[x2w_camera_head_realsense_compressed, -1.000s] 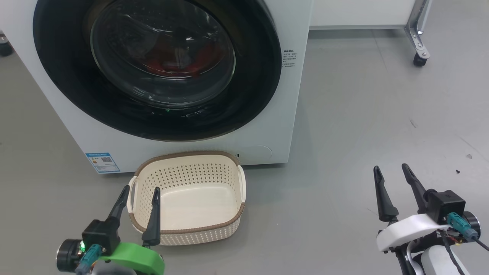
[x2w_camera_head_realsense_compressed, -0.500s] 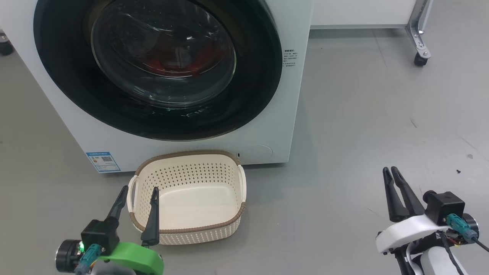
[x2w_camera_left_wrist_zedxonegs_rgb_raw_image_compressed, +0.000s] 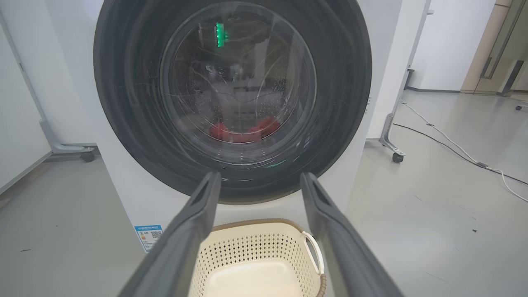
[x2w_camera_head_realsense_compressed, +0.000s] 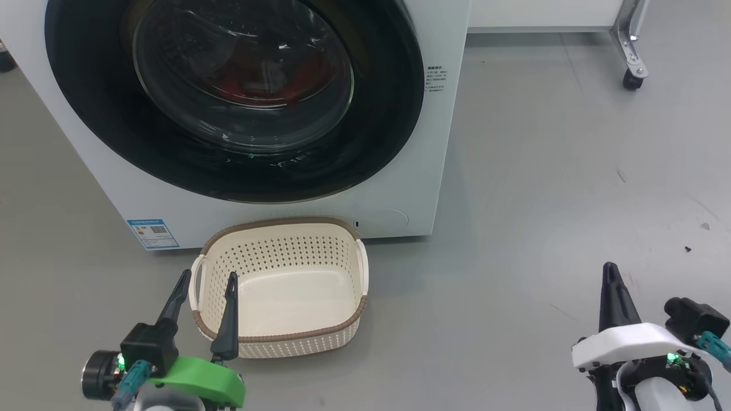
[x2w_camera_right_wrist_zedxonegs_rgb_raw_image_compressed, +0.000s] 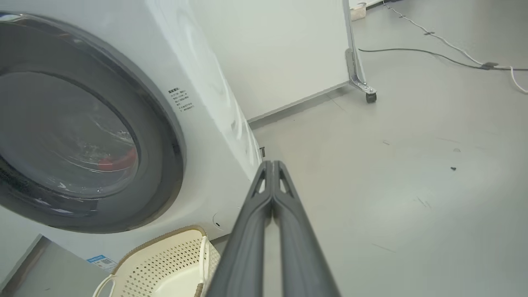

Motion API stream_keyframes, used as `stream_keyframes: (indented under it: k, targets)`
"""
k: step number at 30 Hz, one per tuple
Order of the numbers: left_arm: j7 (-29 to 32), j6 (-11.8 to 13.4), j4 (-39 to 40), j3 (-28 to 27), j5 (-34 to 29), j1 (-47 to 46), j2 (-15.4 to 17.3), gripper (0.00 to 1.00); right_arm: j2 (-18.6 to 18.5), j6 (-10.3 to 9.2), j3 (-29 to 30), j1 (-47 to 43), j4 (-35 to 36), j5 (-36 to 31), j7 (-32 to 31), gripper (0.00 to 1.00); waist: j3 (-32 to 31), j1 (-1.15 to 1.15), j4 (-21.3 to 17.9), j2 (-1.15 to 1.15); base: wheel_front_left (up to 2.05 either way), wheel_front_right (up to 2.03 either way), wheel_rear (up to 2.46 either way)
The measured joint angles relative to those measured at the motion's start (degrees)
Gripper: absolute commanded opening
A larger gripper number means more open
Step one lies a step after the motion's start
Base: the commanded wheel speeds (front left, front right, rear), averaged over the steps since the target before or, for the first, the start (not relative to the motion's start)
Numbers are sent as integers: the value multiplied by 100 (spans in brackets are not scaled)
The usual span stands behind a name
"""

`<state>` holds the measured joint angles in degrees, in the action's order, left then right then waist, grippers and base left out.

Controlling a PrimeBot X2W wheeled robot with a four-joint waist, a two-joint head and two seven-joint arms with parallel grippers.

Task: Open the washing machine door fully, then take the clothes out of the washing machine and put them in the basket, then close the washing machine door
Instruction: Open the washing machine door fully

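Your left end effector (x2w_camera_head_realsense_compressed: 208, 275) splayed, empty, near perforated cream basket (x2w_camera_head_realsense_compressed: 297, 346); right end effector (x2w_camera_head_realsense_compressed: 610, 268) pinched together, empty.

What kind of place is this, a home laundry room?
Probably a lab or test space, not a home: the washing machine stands on bare grey floor beside a white partition on casters, with a cable trailing across it.

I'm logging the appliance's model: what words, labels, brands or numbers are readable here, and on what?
Nothing is legible enough to quote.
Blue label with a QR code, low on the washing machine front: too small to read.
Small dark print on its front, right of the washing machine door: blurred, unreadable.
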<state>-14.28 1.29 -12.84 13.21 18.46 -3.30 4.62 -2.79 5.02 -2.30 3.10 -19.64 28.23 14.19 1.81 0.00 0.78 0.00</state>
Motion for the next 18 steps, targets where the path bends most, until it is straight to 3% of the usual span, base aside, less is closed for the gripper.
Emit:
stream_keyframes:
  k: [7,18]
  targets:
    - [0,-8,134,-2,-3,-146,-9,100,78,143,422,370,-196,1692,-212,0,190,0,-19,0,0,0,0]
    - [-10,-112,396,58,-47,-443,-38,100,34,148,598,1616,-410,4208,-1369,0,673,0,26,0,0,0,0]
